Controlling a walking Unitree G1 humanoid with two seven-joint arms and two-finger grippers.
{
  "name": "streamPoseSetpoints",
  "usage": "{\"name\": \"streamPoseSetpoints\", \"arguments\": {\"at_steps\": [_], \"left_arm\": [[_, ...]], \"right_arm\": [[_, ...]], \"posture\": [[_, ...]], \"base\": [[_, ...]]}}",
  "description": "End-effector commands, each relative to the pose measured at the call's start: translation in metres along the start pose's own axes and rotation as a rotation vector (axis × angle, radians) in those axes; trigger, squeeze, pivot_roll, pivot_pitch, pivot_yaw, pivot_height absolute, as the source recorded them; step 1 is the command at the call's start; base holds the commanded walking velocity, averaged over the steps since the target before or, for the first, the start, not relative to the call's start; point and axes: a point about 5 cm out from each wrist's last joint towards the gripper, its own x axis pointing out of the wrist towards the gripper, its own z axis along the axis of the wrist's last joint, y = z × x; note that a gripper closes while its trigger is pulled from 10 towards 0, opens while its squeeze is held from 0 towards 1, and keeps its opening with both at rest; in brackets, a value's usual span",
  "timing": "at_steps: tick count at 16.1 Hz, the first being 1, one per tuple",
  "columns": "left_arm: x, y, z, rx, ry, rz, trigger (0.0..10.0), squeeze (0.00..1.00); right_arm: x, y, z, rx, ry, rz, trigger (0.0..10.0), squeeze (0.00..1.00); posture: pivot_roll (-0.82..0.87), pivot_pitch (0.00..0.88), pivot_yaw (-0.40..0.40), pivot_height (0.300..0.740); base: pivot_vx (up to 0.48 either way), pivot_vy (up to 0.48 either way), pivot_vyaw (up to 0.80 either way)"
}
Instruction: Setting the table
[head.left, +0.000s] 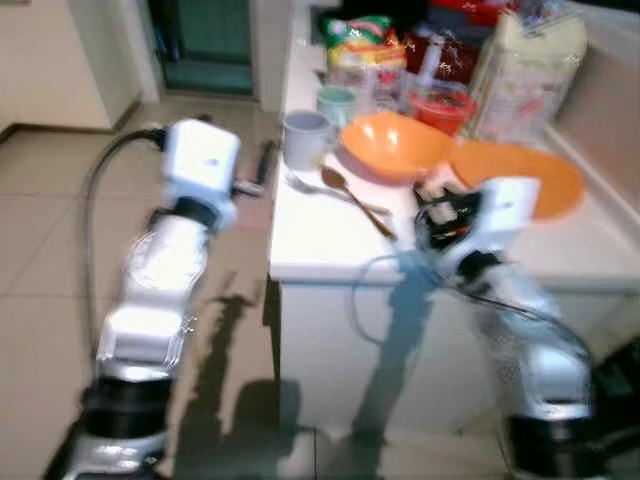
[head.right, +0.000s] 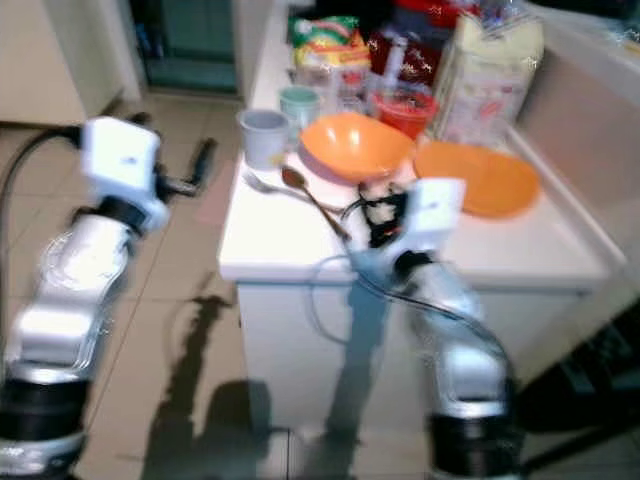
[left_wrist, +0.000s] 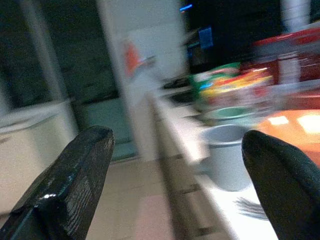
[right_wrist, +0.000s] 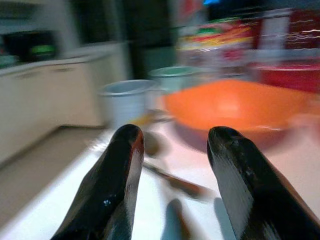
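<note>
On the white counter (head.left: 330, 240) stand an orange bowl (head.left: 395, 145), an orange plate (head.left: 525, 178), a grey cup (head.left: 305, 138) and a green cup (head.left: 337, 102). A wooden spoon (head.left: 357, 202) and a fork (head.left: 308, 186) lie in front of the bowl. My right gripper (right_wrist: 175, 134) hovers low over the counter, open, with the spoon (right_wrist: 175, 182) just beyond its fingertips and the bowl (right_wrist: 235, 105) behind. My left gripper (left_wrist: 176, 137) is held up beside the counter's left edge, open and empty, pointing toward the grey cup (left_wrist: 227, 155).
A red container (head.left: 440, 108), a snack bag (head.left: 362, 38) and a large white bag (head.left: 525, 75) crowd the back of the counter. A wall runs along its right side. Tiled floor (head.left: 60, 250) lies to the left, with a doorway beyond. The views are blurred.
</note>
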Motion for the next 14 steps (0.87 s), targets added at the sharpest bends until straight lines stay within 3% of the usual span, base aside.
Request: {"name": "streamPoseSetpoints", "arguments": {"at_steps": [1,4,7,11,14], "left_arm": [[0.003,-0.005,0.003,-0.019,-0.012,-0.013,10.0,0.0],[0.001,-0.009,0.001,-0.025,-0.006,-0.022,10.0,0.0],[0.0,-0.014,0.001,-0.037,-0.002,-0.045,10.0,0.0],[0.0,-0.014,-0.002,-0.083,0.003,-0.042,10.0,0.0],[0.001,-0.011,0.003,-0.1,-0.011,-0.051,10.0,0.0]], "right_arm": [[-0.004,-0.009,0.004,-0.016,0.0,-0.019,10.0,0.0],[-0.006,-0.012,0.004,-0.016,0.012,-0.019,10.0,0.0],[-0.009,-0.015,0.006,-0.015,0.007,-0.024,10.0,0.0],[-0.025,-0.017,0.015,-0.029,-0.001,-0.045,10.0,0.0],[-0.033,-0.018,0.019,-0.026,-0.002,-0.047,10.0,0.0]], "posture": [[0.07,0.0,-0.066,0.74],[0.07,0.0,-0.072,0.74],[0.06,0.0,-0.065,0.74],[0.02,0.0,-0.067,0.74],[0.02,0.0,-0.079,0.74]], "base": [[0.375,0.0,0.0],[0.371,0.0,0.0],[0.371,0.0,-0.7],[0.371,0.0,-0.12],[0.0,0.0,0.0]]}}
